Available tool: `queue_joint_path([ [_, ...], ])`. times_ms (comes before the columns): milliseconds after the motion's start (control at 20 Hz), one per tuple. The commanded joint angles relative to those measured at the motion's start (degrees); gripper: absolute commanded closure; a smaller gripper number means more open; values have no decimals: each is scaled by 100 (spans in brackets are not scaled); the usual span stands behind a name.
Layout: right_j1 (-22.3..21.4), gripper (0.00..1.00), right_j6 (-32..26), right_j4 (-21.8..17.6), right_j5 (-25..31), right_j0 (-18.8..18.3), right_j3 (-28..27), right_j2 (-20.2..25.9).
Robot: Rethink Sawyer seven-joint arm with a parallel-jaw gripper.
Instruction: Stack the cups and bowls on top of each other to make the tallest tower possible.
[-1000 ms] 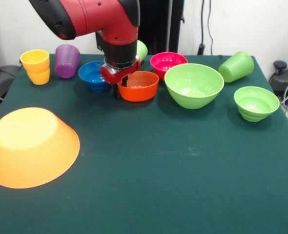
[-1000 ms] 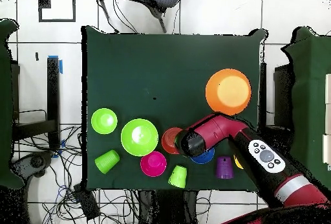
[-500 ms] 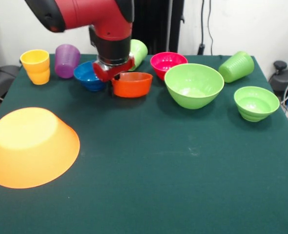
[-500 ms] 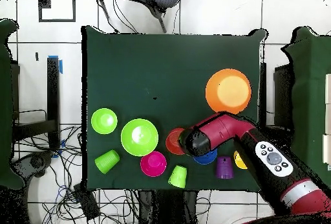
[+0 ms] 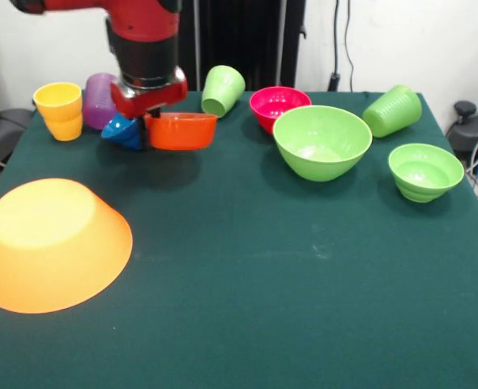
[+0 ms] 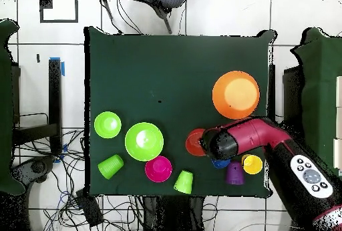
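Lifted red-orange bowl [image 5: 181, 130], rim up, fingers [image 5: 144, 139] clamped

Front cam low across table [image 5: 304, 284]; overhead straight down, same tabletop.

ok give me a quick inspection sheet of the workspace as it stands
surface: dark green table, one level, no tower begun
bowls: huge orange bowl upside down, alone; red-orange bowl held off the cloth; blue bowl tipped beside it; pink bowl, large light green bowl and small green bowl upright
cups: yellow cup upright; purple cup partly hidden by the arm; two light green cups tilted or on their sides
clutter: nothing seen
claw: shut on the red-orange bowl's rim
cables: wires on the floor by the table
surroundings: tiled floor, chair
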Motion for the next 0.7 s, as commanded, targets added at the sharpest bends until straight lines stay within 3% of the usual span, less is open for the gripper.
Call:
queue_joint_path([
  [50,-320,100,-2651,318,711,-139,-293,451],
  [700,-452,100,-3433,724,477,-766,-589,926],
])
